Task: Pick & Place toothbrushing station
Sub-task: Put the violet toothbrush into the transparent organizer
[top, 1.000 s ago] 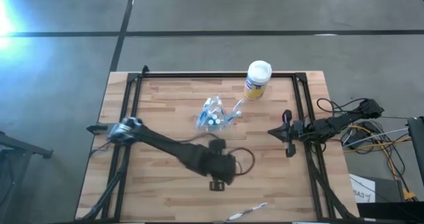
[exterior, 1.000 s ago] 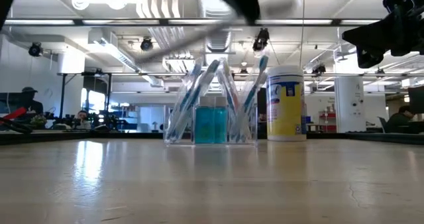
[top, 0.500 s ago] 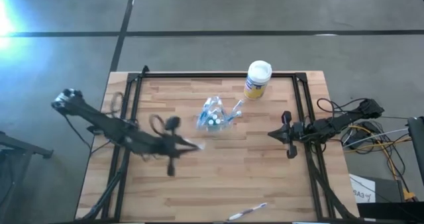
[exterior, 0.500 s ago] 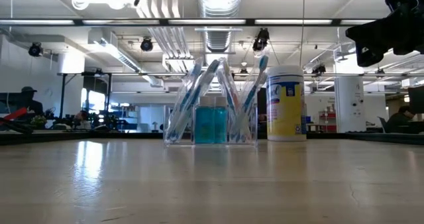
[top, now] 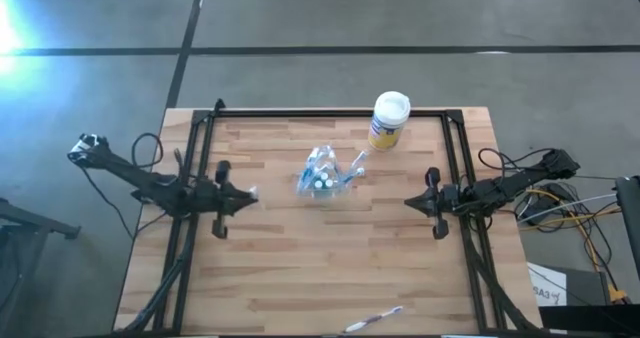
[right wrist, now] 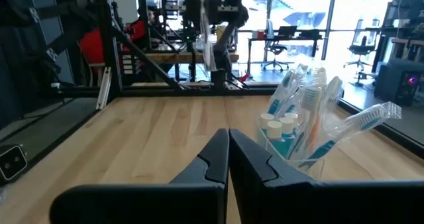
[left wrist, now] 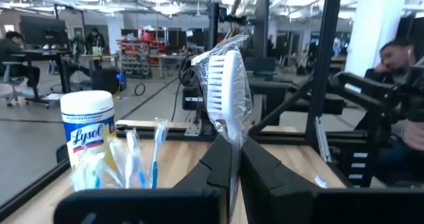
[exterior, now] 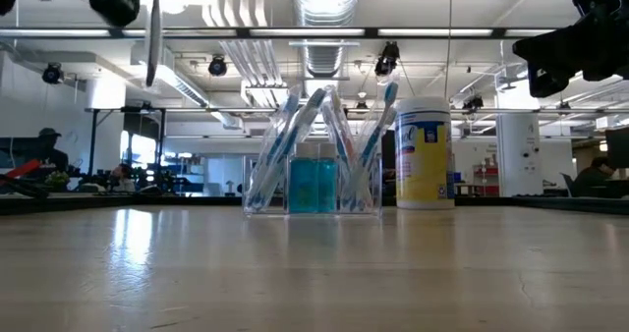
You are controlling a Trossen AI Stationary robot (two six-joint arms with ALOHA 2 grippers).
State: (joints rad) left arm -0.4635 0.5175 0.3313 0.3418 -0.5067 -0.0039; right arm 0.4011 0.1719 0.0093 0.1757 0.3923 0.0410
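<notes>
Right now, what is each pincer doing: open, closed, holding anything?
Left pincer: closed on a wrapped toothbrush, at the table's left edge.
Right pincer: closed, empty, at the right edge.

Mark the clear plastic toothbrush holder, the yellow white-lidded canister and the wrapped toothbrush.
Clear plastic toothbrush holder (exterior: pixel 313 187): low view, blue-filled middle.
Yellow white-lidded canister (exterior: pixel 424 165): low view, label.
Wrapped white toothbrush (left wrist: pixel 227 95): left wrist view, bristle head.

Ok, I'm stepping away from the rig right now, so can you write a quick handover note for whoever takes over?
Left gripper: shut on a wrapped toothbrush, raised over the left edge of the table.
Right gripper: shut, empty, waiting at the right edge.
Toothbrushing station: upright mid-table, brushes in it, beside the yellow canister.
Spare wrapped brush: lying at the table's front edge.
Left, probably: carry the held brush to the station, then fetch the spare.
</notes>
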